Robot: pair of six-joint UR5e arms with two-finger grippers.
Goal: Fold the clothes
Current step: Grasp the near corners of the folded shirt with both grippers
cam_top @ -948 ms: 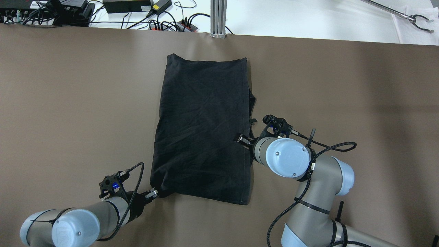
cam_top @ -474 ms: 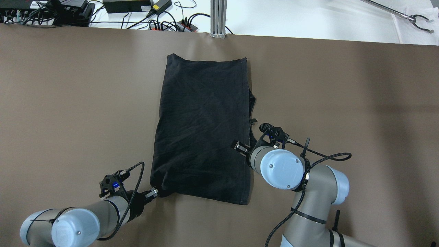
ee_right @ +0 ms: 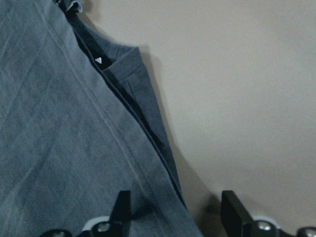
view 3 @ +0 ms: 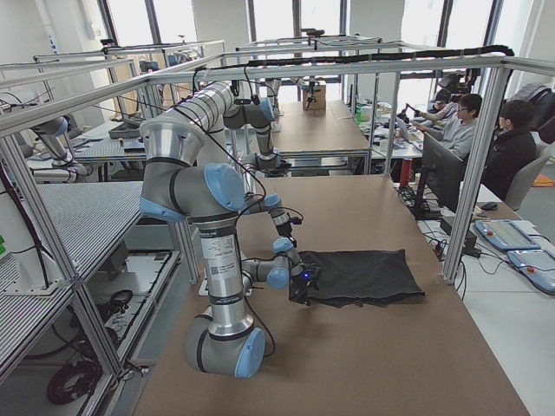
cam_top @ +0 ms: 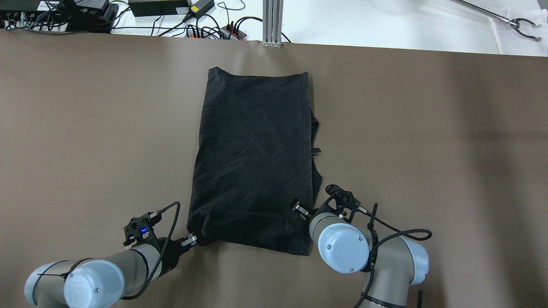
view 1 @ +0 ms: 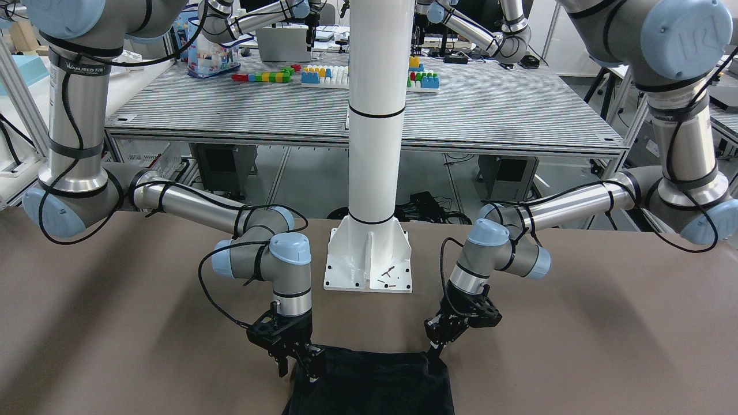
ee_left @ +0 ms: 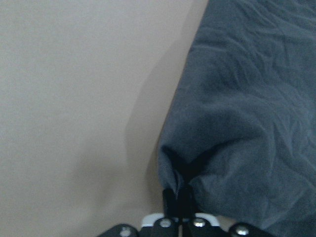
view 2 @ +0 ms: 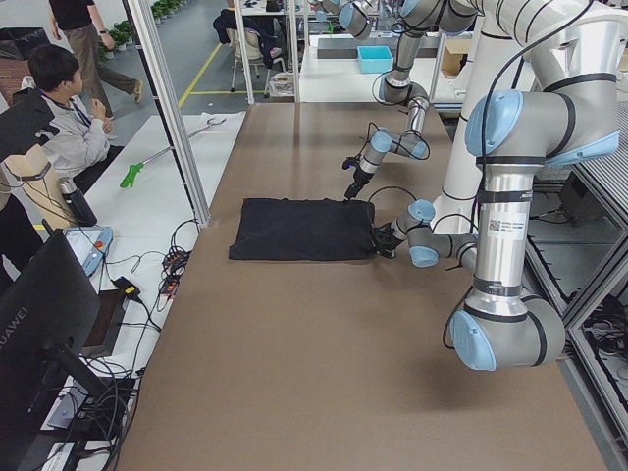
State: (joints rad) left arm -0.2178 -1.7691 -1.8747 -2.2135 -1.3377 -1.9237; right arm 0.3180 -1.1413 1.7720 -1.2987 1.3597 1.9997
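The clothes (cam_top: 252,162) are one black piece of fabric lying flat in the middle of the brown table, with a second layer peeking out along the right hem. My left gripper (cam_top: 193,241) is shut on the near-left corner, which the left wrist view shows as clothes (ee_left: 247,123) bunching up between the closed fingertips (ee_left: 177,195). My right gripper (cam_top: 305,212) stands open over the right hem near the near-right corner. In the right wrist view the hem of the clothes (ee_right: 59,123) runs between the spread fingers (ee_right: 123,207). From the front, the left gripper (view 1: 436,346) and right gripper (view 1: 297,369) flank the clothes (view 1: 369,383).
The white pole's base plate (view 1: 369,265) stands behind the fabric on the robot's side. Cables and power strips (cam_top: 192,25), an aluminium post (cam_top: 272,21) and a grabber tool (cam_top: 513,19) lie beyond the table's far edge. People (view 2: 59,118) sit at desks there.
My right arm has drawn back toward the robot along the right hem, staying open. The left gripper and the clothes have not moved.
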